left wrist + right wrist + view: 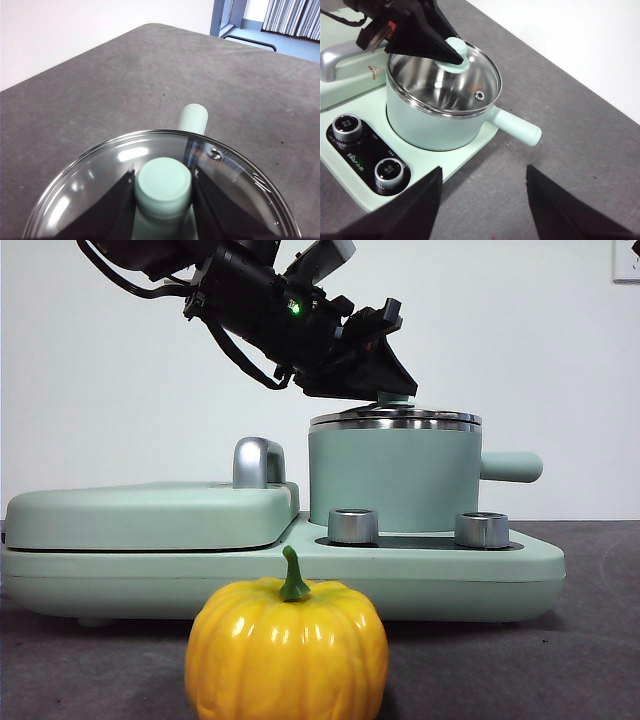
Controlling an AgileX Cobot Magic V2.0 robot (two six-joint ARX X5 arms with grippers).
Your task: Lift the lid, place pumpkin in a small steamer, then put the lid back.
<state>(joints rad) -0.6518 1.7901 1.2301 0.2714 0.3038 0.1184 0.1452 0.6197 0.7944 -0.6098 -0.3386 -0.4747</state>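
Note:
The lid (395,421) rests on the small steamer (395,480), whose stubby handle (510,467) points right. My left gripper (164,192) comes down from the upper left, and its two black jaws press both sides of the mint-green knob (164,186). The right wrist view shows that same grip on the lid (470,80) and the steamer (430,125) below it. The pumpkin (287,650) sits on the table in front of the appliance, apart from both grippers. My right gripper (484,169) hovers open and empty over the table beside the steamer's handle (517,127).
The steamer stands on a mint-green appliance base (500,570) with two steel dials (352,525) (482,530). A flat griddle cover (150,515) with a steel handle (258,462) takes up its left half. Grey table (150,75) stretches beyond the steamer.

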